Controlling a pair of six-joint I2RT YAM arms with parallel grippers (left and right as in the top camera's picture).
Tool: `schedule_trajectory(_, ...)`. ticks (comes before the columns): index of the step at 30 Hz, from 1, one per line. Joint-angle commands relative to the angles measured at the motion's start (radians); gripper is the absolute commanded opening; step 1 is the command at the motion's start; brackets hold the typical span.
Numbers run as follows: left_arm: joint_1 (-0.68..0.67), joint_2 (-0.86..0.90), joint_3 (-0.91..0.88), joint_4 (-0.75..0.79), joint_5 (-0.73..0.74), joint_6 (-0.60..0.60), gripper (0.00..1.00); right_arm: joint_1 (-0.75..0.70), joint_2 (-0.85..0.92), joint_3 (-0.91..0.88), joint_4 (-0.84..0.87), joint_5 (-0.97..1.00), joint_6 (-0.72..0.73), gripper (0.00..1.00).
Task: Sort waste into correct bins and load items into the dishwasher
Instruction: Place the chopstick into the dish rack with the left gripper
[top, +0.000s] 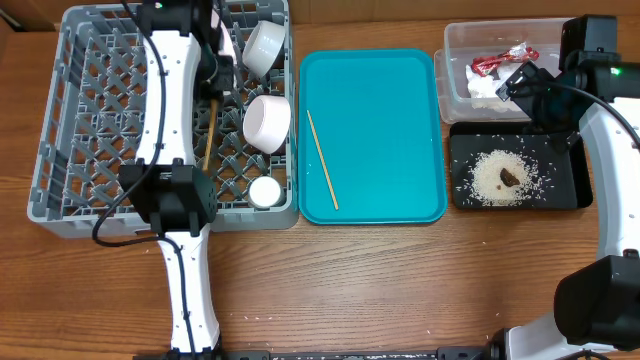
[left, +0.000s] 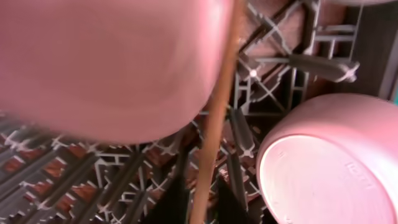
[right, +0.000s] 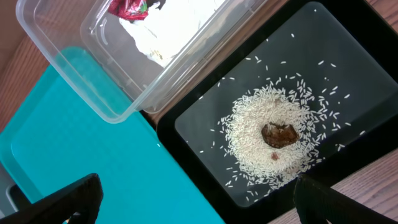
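Observation:
The grey dish rack holds two white bowls and a small white cup. My left gripper is above the rack, opening around a wooden chopstick that stands between the pink-white plate and a bowl. That chopstick also shows in the overhead view. A second chopstick lies on the teal tray. The clear tub holds the red wrapper and white napkin. The black tray holds rice with a brown lump. My right gripper is open and empty above the trays.
The teal tray lies between the rack and the bins. The clear tub sits right behind the black tray. The rack's upright pegs stand below the left gripper. Bare wooden table lies in front.

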Motion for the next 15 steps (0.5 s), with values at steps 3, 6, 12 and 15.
schedule_trajectory(3, -0.01, -0.017, 0.044, 0.002, 0.047, 0.014, 0.59, -0.002, -0.003, 0.005, 0.002, 0.017, -0.003, 1.0)
schedule_trajectory(6, -0.023, -0.047, 0.129, -0.013, 0.177, 0.002, 0.56, -0.002, -0.003, 0.005, 0.002, 0.017, -0.003, 1.0)
schedule_trajectory(12, -0.166, -0.083, 0.259, -0.027, 0.239, -0.077, 0.54, -0.002, -0.003, 0.005, 0.002, 0.017, -0.003, 1.0)
schedule_trajectory(15, -0.296, -0.072, 0.24, -0.026, 0.116, -0.172, 0.55, -0.002, -0.003, 0.005, 0.002, 0.017, -0.003, 1.0)
